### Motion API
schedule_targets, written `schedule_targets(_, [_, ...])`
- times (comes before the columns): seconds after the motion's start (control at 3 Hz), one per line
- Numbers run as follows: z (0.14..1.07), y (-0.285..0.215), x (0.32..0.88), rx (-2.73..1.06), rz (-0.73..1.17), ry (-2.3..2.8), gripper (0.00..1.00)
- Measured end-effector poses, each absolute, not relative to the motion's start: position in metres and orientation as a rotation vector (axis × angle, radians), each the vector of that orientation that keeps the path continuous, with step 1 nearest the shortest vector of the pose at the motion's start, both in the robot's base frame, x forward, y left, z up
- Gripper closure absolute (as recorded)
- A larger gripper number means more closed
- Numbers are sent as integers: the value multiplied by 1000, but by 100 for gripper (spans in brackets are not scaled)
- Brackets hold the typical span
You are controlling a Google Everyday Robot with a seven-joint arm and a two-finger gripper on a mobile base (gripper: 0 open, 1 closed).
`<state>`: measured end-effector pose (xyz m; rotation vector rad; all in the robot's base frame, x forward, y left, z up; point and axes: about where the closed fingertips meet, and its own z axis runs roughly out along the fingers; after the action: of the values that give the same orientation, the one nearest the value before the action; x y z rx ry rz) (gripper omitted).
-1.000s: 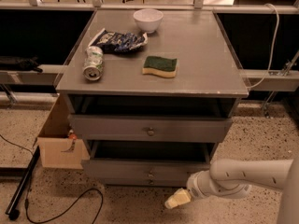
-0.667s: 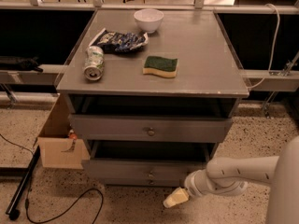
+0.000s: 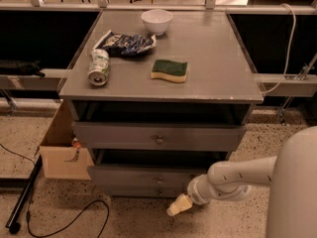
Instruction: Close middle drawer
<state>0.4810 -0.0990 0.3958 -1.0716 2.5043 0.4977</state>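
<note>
Where the gripper hangs: the gripper (image 3: 178, 206) is low in the frame, a little right of the centre, over the speckled floor (image 3: 124, 219) and just in front of the cabinet's foot.
Gripper state: whether it is apart or together does not show; it holds nothing that I can see.
Arm: the white arm (image 3: 233, 178) comes in from the lower right and points down and to the left; its thick wrist is near the right end of the middle drawer, and I cannot tell whether they touch.
Middle drawer: the middle drawer (image 3: 124, 175) is in the lower centre of the frame, pulled out, with a dark gap above its grey front; its small round knob (image 3: 158, 180) is up and to the left of the gripper, apart from it.
Top drawer: the top drawer (image 3: 114, 135) is also pulled out and stands less far forward than the middle one.
Lowest drawer: the lowest drawer (image 3: 133, 191) shows only as a narrow grey strip under the middle one.
Cabinet top: on the cabinet top (image 3: 213, 58) are a white bowl (image 3: 157, 20) at the back, a crumpled snack bag (image 3: 124, 42) in front of it to the left, a can (image 3: 99, 67) on its side near the left edge, and a green and yellow sponge (image 3: 169, 70) near the centre.
Left of cabinet: a cardboard box (image 3: 62, 155) stands just beside it on the floor, with a black cable (image 3: 64, 224) lying in front.
</note>
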Motion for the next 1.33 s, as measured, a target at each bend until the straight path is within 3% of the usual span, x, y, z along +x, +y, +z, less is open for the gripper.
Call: schedule_targets(1.33, [410,-91,502,-1129,428,2441,0])
